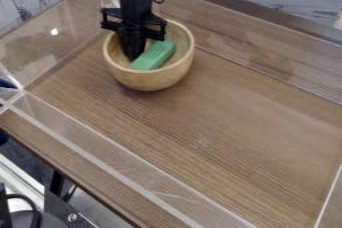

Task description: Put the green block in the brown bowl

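The black gripper (130, 49) is clenched down inside the round light-brown wooden bowl (148, 70), its tips too dark to make out, and the flat matte-green rectangular block (155, 55) lies in there, toward three o'clock!
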You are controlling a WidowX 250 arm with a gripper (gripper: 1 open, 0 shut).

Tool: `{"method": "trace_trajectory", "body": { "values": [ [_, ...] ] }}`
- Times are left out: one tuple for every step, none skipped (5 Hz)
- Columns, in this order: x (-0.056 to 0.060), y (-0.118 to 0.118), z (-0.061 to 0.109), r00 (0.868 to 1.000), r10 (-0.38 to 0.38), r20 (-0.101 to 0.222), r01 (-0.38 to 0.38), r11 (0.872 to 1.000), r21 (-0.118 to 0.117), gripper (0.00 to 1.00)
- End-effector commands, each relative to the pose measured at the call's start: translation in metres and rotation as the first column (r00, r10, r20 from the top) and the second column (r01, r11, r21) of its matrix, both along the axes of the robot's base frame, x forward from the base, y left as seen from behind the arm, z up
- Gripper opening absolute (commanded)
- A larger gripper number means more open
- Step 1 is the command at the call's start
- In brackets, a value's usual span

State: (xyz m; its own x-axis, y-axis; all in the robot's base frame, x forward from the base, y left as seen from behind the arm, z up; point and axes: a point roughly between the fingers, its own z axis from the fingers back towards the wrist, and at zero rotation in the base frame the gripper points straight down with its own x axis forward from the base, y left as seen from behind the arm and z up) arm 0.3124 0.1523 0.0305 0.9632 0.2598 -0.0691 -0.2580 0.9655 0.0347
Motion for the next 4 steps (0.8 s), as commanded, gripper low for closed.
{"method": "trace_trajectory", "body": {
  "values": [
    [0.010,0.003,0.007,1.000,-0.006,0.029,0.005,1.000,0.018,0.00],
    [0.013,-0.002,0.007,0.999,-0.021,0.029,0.020,1.000,0.012,0.00],
    [0.016,-0.008,0.007,0.999,-0.036,0.028,0.036,0.999,0.005,0.00],
    [0.018,-0.013,0.007,0.998,-0.050,0.028,0.051,0.999,-0.002,0.00]
  ]
}}
